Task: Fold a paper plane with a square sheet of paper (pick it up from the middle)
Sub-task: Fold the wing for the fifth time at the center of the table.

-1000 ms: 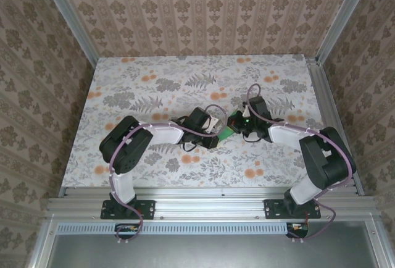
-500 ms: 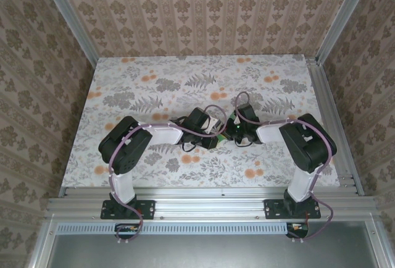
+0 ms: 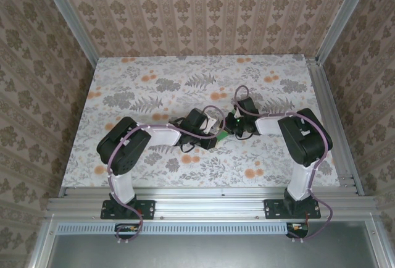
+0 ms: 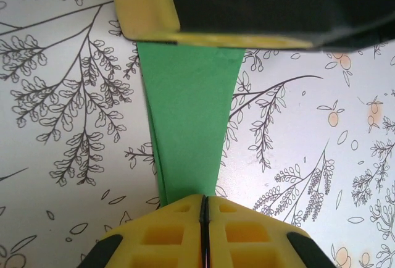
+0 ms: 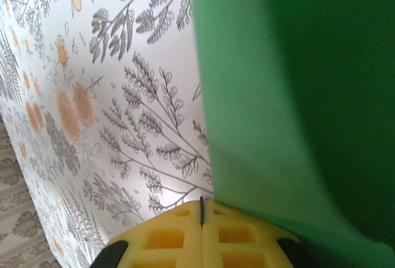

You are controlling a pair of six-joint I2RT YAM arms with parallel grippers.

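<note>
The square sheet of paper (image 4: 188, 113) is bright green and folded into a narrow creased strip, held just above the floral tabletop. My left gripper (image 4: 204, 199) is shut on its near end. The strip's far end runs under the yellow finger (image 4: 148, 8) of my right gripper. In the right wrist view, the right gripper (image 5: 201, 205) is shut, and the green paper (image 5: 278, 95) rises beside and over its right finger. From above, the two grippers (image 3: 216, 134) (image 3: 230, 125) meet tip to tip at mid-table, with a sliver of green paper (image 3: 222, 136) between them.
The floral tabletop (image 3: 154, 83) stretches open to the back and both sides of the grippers. Aluminium rails (image 3: 330, 113) and patterned walls close it in. The right arm's raised elbow (image 3: 305, 135) stands to the right of the paper.
The right arm's elbow has swung in to the left and its gripper has shifted a little left, closer to the left gripper. The left arm has stayed where it was.
</note>
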